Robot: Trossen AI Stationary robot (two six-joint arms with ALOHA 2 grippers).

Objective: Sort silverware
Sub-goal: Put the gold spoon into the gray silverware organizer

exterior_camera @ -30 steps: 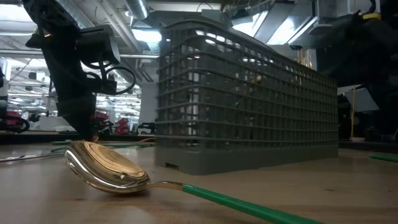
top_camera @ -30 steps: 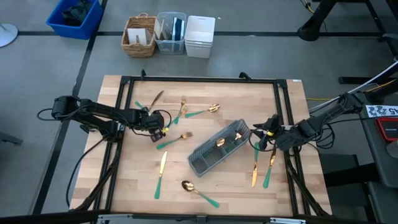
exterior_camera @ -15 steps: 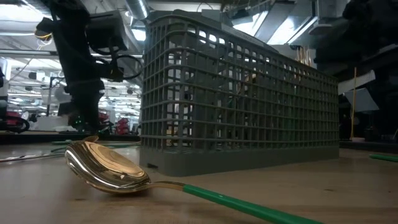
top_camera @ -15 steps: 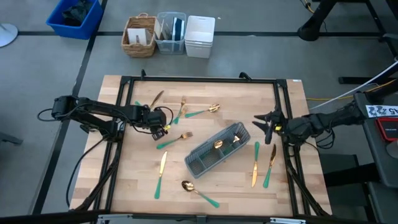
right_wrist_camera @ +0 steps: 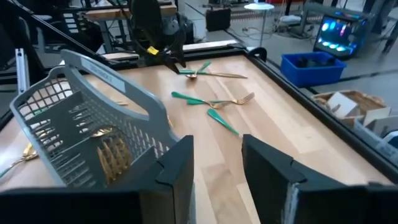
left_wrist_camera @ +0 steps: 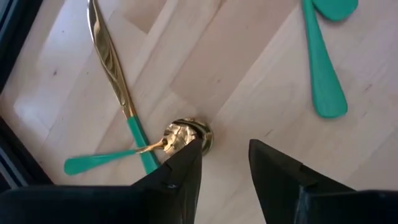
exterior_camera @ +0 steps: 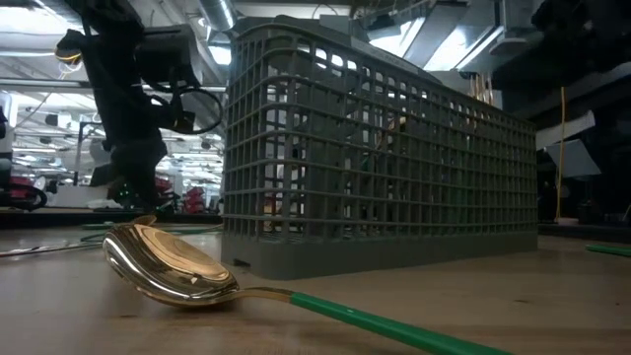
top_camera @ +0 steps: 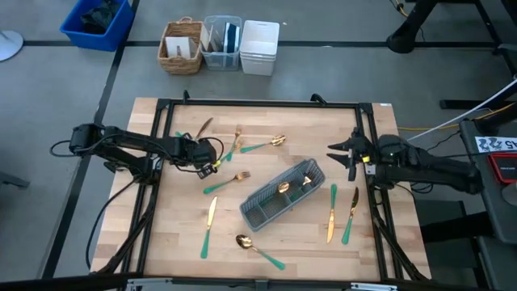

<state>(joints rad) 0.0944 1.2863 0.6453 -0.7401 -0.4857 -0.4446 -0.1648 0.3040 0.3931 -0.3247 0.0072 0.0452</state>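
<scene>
Gold and teal silverware lies scattered on the wooden table: a knife [top_camera: 203,127], a fork [top_camera: 235,141], a spoon [top_camera: 264,145], a fork [top_camera: 226,181], a knife [top_camera: 209,226], a spoon [top_camera: 258,250] and two pieces [top_camera: 330,214] at the right. The grey caddy [top_camera: 283,194] stands slantwise in the middle with a few gold pieces inside [right_wrist_camera: 115,155]. My left gripper [top_camera: 205,150] is open, and its fingertips [left_wrist_camera: 224,158] hang just over a small spoon's bowl [left_wrist_camera: 186,134] beside the knife [left_wrist_camera: 112,62]. My right gripper [top_camera: 341,153] is open and empty, right of the caddy [right_wrist_camera: 81,124].
A black metal frame [top_camera: 258,103] borders the tabletop. Beyond the far edge stand a wicker basket [top_camera: 182,44], clear and white bins [top_camera: 258,44] and a blue bin [top_camera: 97,20]. Bare wood shows at the near left and along the far right.
My right gripper has drawn back from the caddy's right end toward the table's far right, rising and swinging round to face the left. The caddy's near-left end has slid a little to the left. My left gripper has risen slightly.
</scene>
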